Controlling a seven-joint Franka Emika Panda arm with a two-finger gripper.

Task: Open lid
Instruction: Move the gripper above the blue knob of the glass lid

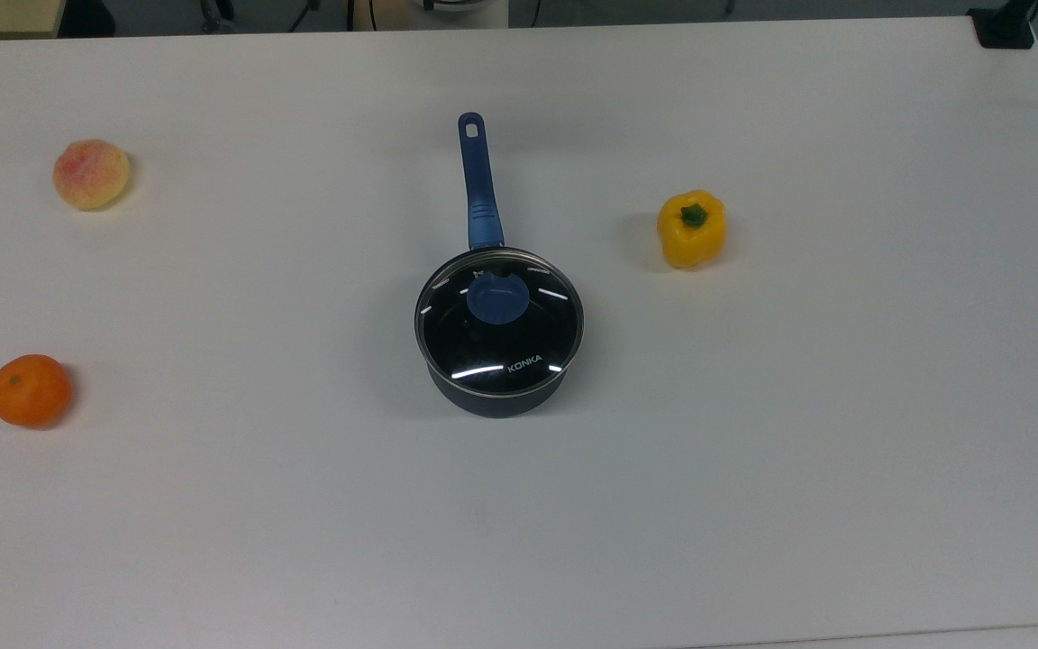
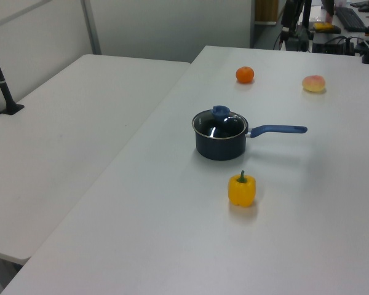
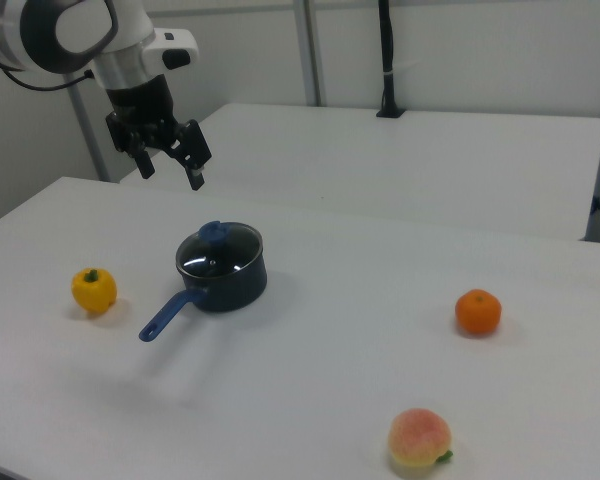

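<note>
The black saucepan point(image 1: 494, 379) stands near the middle of the white table point(image 1: 753, 505) and serves here as the landmark. In the top view, the nearest thing is the orange point(image 1: 30, 390), far off to the saucepan's left and level with its front wall. The lid point(image 1: 499, 335) sits closed and flat on the saucepan's rim, covering the whole mouth; its blue knob point(image 1: 497, 297) stands at the centre, and the white "KONKA" lettering lies on the glass at the edge closest to the camera. The saucepan's long blue handle point(image 1: 479, 189) runs straight away from the camera, toward the far edge of the table. To the saucepan's right in the top view, a little beyond the lid, a yellow bell pepper point(image 1: 691, 229) stands with its green stem up, well apart from the pan. Farther back on the top view's left lies a peach point(image 1: 91, 174), well apart from the orange.

In the right view, the gripper point(image 3: 170, 165) hangs in the air beyond the saucepan, above it and to its left, clear of the lid and knob. Its two black fingers point(image 3: 193, 160) are spread apart and grasp nothing.
</note>
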